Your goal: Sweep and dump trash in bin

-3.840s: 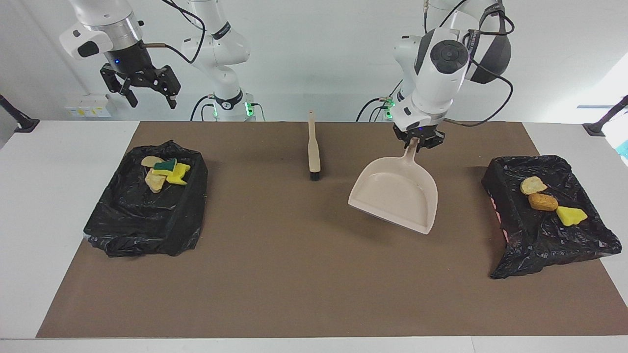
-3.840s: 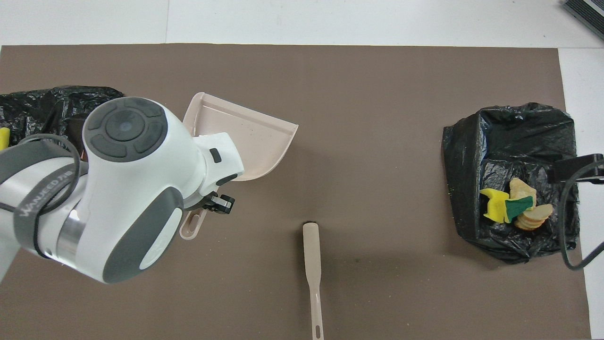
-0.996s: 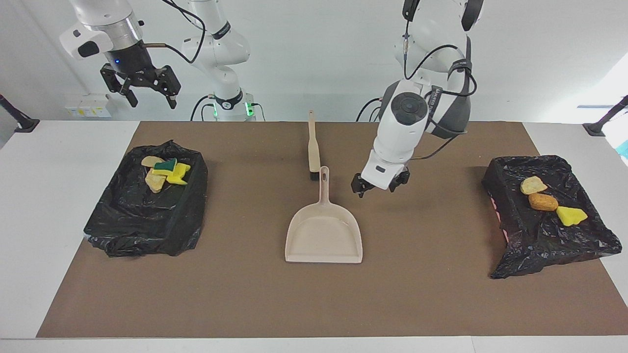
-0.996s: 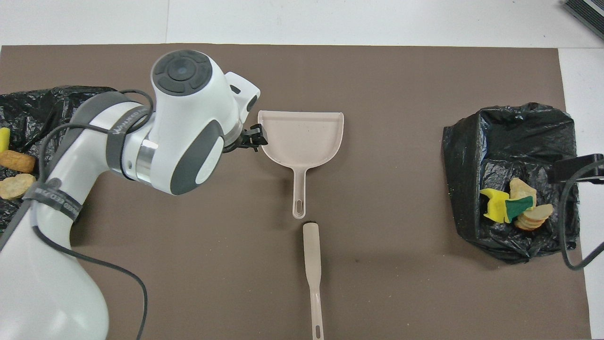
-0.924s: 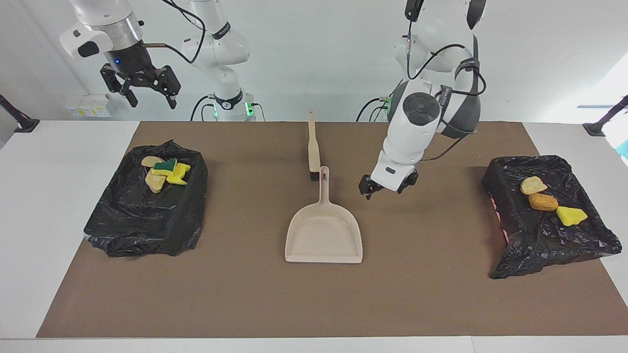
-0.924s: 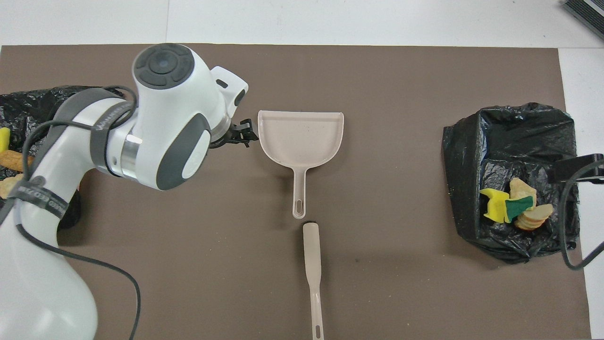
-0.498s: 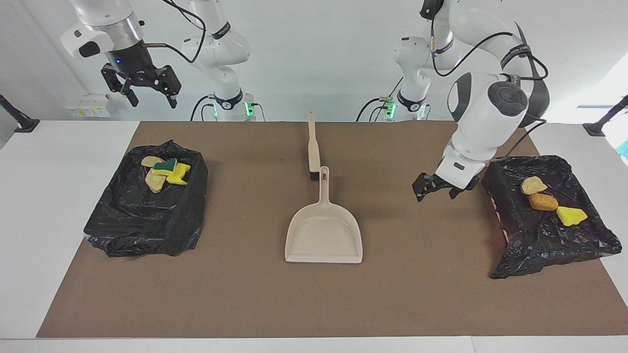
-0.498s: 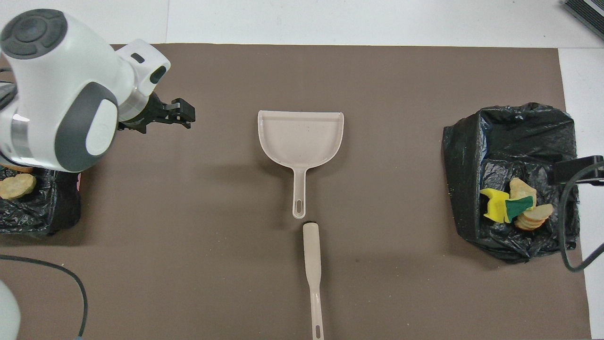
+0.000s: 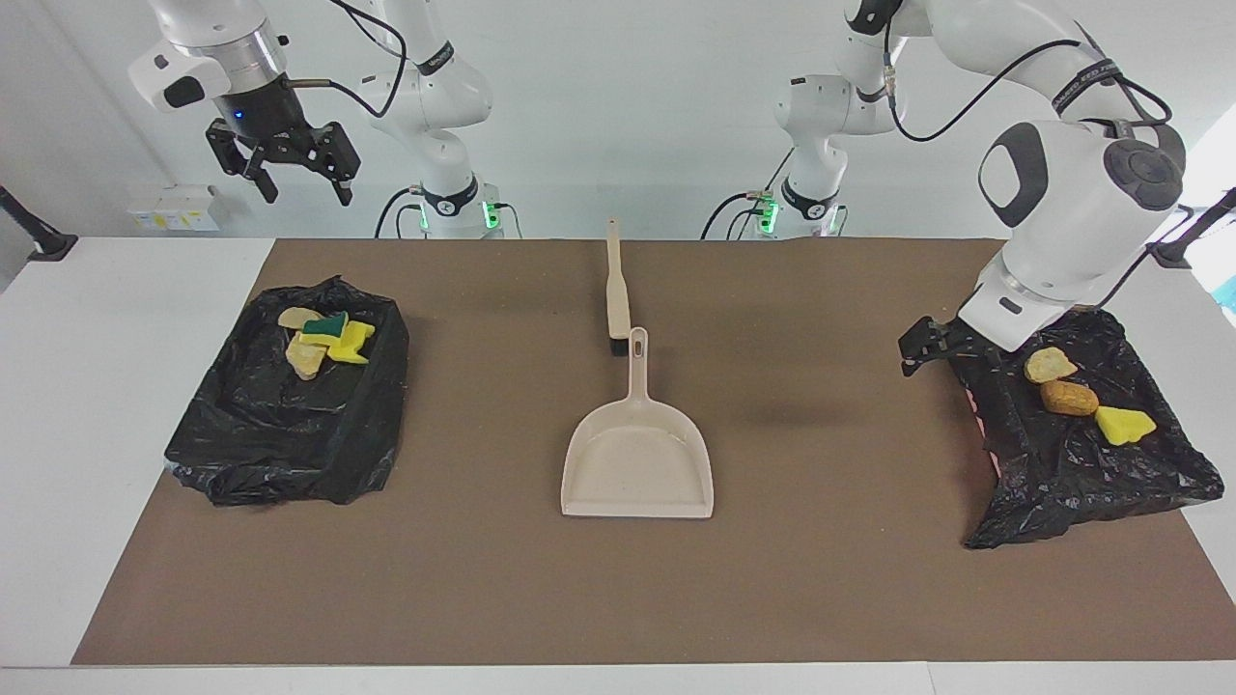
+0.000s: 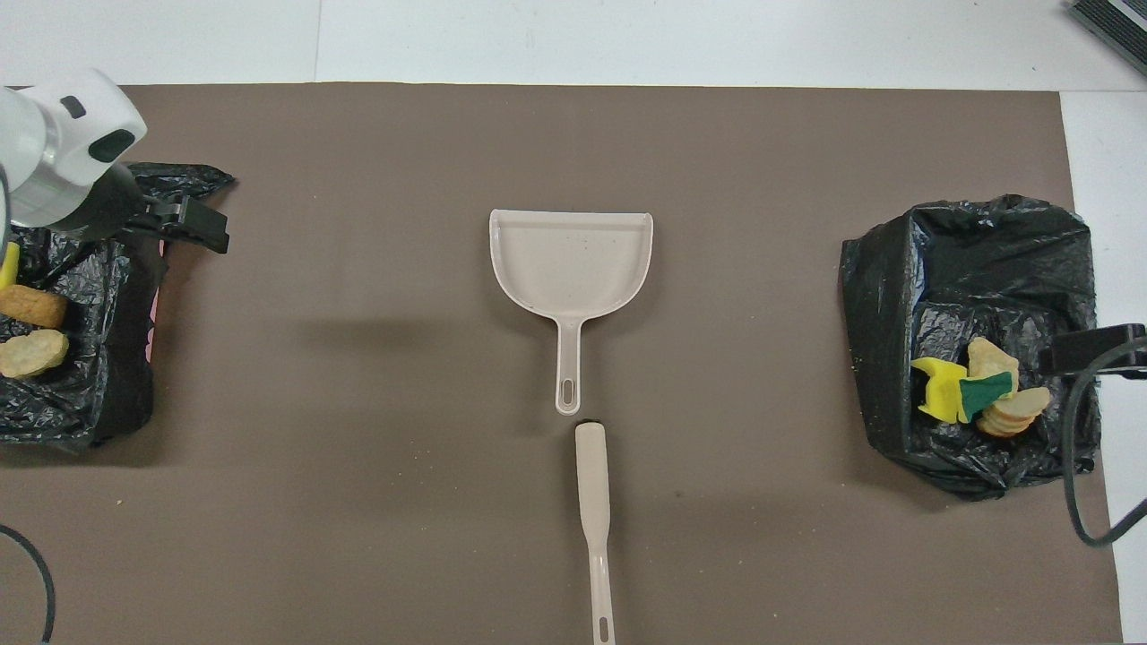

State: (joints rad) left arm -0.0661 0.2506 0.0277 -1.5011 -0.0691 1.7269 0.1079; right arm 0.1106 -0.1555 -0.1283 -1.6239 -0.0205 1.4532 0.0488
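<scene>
The trash lies in two black-bagged bins. Several scraps (image 9: pixel 323 338) (image 10: pixel 977 394) sit in the bin (image 9: pixel 280 434) (image 10: pixel 968 260) at the right arm's end. Three scraps (image 9: pixel 1072 396) (image 10: pixel 31 327) sit in the bin (image 9: pixel 1081 473) (image 10: pixel 81 403) at the left arm's end. My left gripper (image 9: pixel 944 362) (image 10: pixel 211 228) hangs open and empty over that bin's inner edge. My right gripper (image 9: pixel 301 191) waits open, high above its end of the table. A beige dustpan (image 9: pixel 637 463) (image 10: pixel 571 260) lies flat mid-mat, and the brush (image 9: pixel 616 294) (image 10: pixel 593 502) lies just nearer the robots, in line with its handle.
A brown mat (image 9: pixel 502 579) (image 10: pixel 358 493) covers most of the white table (image 9: pixel 97 386). The right arm's cable (image 10: pixel 1075 430) loops over the bin at its end. Black stands (image 9: pixel 39 236) are clamped at both ends of the table.
The left arm has swung away from the dustpan toward its own end and now hangs over that bin's edge. The dustpan and brush lie still. The right gripper has shifted slightly.
</scene>
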